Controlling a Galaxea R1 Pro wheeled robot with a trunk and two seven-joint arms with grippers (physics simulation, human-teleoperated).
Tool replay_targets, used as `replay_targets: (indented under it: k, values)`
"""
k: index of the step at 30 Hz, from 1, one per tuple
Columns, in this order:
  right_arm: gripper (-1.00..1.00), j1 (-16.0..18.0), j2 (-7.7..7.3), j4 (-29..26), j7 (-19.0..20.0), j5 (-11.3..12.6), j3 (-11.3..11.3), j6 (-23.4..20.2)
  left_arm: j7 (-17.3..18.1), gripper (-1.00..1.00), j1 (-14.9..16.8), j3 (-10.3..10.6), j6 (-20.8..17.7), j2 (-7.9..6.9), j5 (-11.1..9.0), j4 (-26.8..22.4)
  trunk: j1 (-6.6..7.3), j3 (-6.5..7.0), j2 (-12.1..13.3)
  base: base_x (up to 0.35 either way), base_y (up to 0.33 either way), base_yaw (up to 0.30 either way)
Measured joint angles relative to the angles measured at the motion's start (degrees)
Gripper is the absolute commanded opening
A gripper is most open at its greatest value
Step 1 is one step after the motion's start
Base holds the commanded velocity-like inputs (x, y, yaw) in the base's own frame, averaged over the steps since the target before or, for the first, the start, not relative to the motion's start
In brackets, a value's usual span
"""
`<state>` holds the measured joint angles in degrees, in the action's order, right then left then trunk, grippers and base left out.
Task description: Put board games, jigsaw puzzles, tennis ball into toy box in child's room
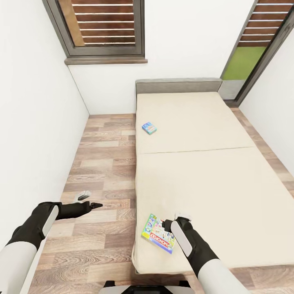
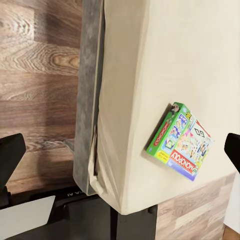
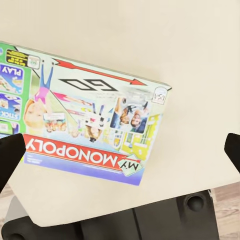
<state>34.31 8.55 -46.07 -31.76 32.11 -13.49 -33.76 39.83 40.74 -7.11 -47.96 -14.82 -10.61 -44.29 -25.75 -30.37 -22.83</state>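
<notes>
**A:** Count, largest first?

**B:** One bed (image 1: 204, 163), beige mattress, grey headboard against the far white wall. Two windows: one (image 1: 102, 28) above the wood-plank floor (image 1: 102, 163), one (image 1: 261, 45) at the far right corner. Two board games on the mattress. Two grippers.

**A:** Surface and room?

**B:** Mattress top is flat, with one seam running across its middle. Narrow strip of plank floor between the bed and the left wall. A small grey part of the left gripper shows against that floor.

**A:** The games, position and heading?

**B:** The white and green game (image 1: 158, 233), red Monopoly banner, lies flat at the near left corner of the mattress, printed face up. Its long axis is skewed to the bed's edges, running from the left edge toward the near right. The small blue game (image 1: 150, 128) lies flat near the left edge, past the seam toward the headboard, also turned askew. The two are well apart.

**A:** Grippers?

**B:** Right gripper (image 1: 173, 218) hangs over the mattress just beside the white and green game; in its wrist view the fingertips (image 3: 11, 157) stand spread wide, the box between and beyond them, nothing gripped. Left gripper (image 1: 93, 205) is out over the floor, fingers likewise parted, holding nothing.
</notes>
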Motion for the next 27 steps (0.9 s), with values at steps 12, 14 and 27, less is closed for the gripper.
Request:
replay_targets:
  k: [12, 14, 27]
  values:
    - [1.00, -0.15, 0.54, -0.08, -0.06, -0.01, -0.12, 2.39, 0.00, 1.00, 0.00, 0.00, 0.00, -0.04, 0.00, 0.00, 0.00, 0.00, 0.00, 0.000, 0.000, 0.000]
    - [1.00, -0.11, 0.69, -0.08, -0.14, -0.02, -0.45, 2.35, 0.04, 1.00, 0.01, 0.00, 0.00, -0.04, 0.00, 0.00, 0.00, 0.00, 0.00, 0.000, 0.000, 0.000]
    - [1.00, 7.77, 0.63, 1.74, -0.20, 0.86, -1.00, 1.75, 0.05, 1.00, 0.01, 0.00, 0.00, -0.04, 0.00, 0.00, 0.00, 0.00, 0.00, 0.000, 0.000, 0.000]
